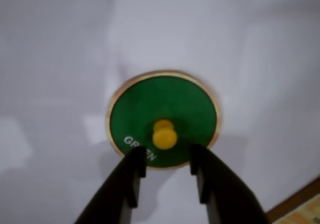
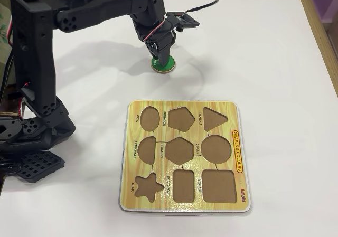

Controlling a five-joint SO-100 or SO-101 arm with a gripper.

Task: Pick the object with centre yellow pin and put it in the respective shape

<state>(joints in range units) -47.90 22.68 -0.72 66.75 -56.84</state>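
Two black fingers of the gripper stand open on both sides of the yellow knob, not squeezing yet. One green disc sits on the white table near its far edge, well apart from the one puzzle board. Its circle hole is empty. Nine holes, none filled. Grabbing, carrying and dropping are left.

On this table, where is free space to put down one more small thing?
Bare white table lies right of the gripper and green disc, above the puzzle board, and right of the board. The left side is crowded by the arm's base.
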